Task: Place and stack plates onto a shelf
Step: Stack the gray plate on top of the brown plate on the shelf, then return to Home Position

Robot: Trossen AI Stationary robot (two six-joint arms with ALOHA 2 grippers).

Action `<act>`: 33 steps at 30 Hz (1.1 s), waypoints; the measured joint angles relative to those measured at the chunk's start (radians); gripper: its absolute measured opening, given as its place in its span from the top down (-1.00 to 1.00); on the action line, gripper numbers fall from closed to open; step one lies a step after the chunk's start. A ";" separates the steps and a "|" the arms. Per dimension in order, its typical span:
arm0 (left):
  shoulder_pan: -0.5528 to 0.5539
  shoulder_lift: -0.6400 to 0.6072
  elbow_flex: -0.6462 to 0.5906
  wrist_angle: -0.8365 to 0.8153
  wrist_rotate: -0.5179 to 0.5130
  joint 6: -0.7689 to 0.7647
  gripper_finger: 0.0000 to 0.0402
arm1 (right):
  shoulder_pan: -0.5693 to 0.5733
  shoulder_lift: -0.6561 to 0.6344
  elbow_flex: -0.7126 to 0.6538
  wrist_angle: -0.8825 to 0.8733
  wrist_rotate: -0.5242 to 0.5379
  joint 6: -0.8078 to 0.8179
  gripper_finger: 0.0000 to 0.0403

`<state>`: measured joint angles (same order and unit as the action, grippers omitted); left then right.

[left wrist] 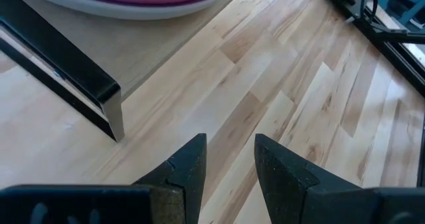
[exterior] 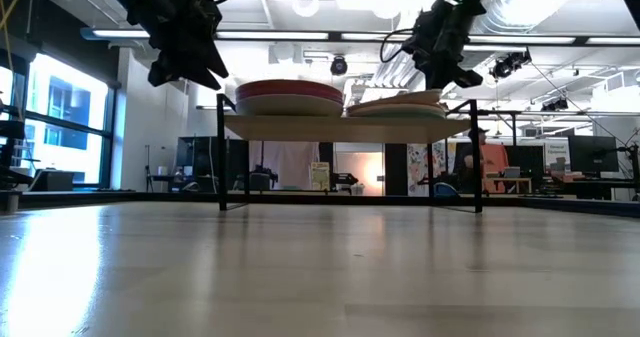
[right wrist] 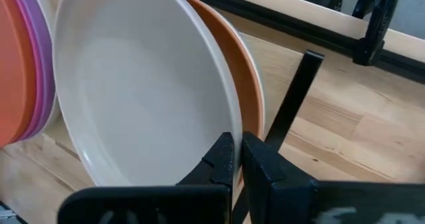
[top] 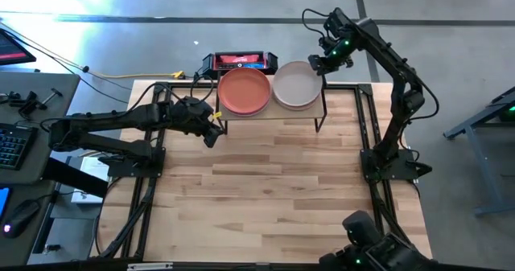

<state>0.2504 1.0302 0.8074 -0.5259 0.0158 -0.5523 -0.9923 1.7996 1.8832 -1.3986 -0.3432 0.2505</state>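
Terracotta on top of one pile [top: 244,92], off-white on top of the other [top: 297,84], and both stacks of plates sit side by side on the shelf [exterior: 335,127] at the far edge of the table [top: 273,190], with no loose plate anywhere on the wood, so the stacking looks all but done. Left gripper [top: 212,136] hovers just off the shelf's near-left leg, jaws parted and empty, while the right gripper [top: 315,63] hangs pinched shut at the off-white stack's far rim, gripping the top plate's edge.
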 joint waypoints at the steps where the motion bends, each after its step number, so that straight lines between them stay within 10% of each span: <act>1: 0.000 0.000 0.000 0.000 0.000 0.005 0.42 | 0.000 0.000 0.000 0.000 0.000 0.002 1.00; 16: 0.000 0.000 0.000 0.000 -0.001 -0.020 0.42 | 0.030 0.045 0.000 0.006 0.020 -0.040 0.97; 33: 0.000 0.000 0.000 0.000 -0.001 -0.021 0.42 | 0.032 0.044 0.000 0.008 0.020 -0.076 0.41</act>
<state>0.2501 1.0305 0.8074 -0.5262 0.0151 -0.5732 -0.9600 1.8439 1.8832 -1.3901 -0.3235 0.1749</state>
